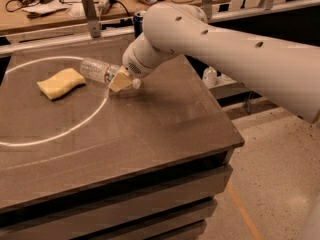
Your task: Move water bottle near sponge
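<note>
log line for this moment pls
pincer: at cap end of water bottle | water bottle: lying on its side on table | sponge: flat, beside bottle, not touching

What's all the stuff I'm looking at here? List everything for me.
water bottle: one, clear with a white cap, lying on its side on the table, right of the sponge
sponge: one, pale yellow, flat on the table inside the ring
ring: one, white, marked on the table top
table: one, dark brown, centre
can: one, dark blue, on the table at its back edge, partly hidden by the arm
small bottles: about two, white, low down right of the table
workbench: one, wooden, at the back, with cables on it
arm: one, white, reaching in from the right
gripper: one, yellowish pads, at the water bottle's cap end
</note>
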Tool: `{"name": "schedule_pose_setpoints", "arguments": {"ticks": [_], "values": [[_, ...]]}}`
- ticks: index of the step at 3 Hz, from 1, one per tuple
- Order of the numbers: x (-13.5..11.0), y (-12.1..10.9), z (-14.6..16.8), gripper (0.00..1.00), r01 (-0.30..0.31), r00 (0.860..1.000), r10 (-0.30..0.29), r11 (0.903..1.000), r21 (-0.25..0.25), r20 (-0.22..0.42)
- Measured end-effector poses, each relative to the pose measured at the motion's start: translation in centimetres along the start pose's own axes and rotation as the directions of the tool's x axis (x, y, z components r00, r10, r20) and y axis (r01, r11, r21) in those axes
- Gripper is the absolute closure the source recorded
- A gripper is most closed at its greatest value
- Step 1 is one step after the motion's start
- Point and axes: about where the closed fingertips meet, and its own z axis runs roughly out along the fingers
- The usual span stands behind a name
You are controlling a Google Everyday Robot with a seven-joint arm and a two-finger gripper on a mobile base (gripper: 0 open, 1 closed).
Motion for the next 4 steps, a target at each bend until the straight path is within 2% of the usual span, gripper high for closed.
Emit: {"name": "schedule_pose_setpoints", "arguments": {"ticks": [1, 2, 3, 4], "values": [[-0.3, 0.0, 0.1, 0.00, 0.012, 1.000, -0.012, 0.9999, -0.002, -0.002], [-0.3, 0.0, 0.1, 0.00, 0.014, 1.000, -0.014, 0.9999, -0.001, -0.003], [-0.1, 0.0, -0.4, 0.00, 0.024, 0.999, -0.023, 0.9996, -0.013, 0.024], [0.7, -0.5, -2.7, 0.00, 0.051, 0.993, -0.046, 0.9977, -0.045, 0.104]]}}
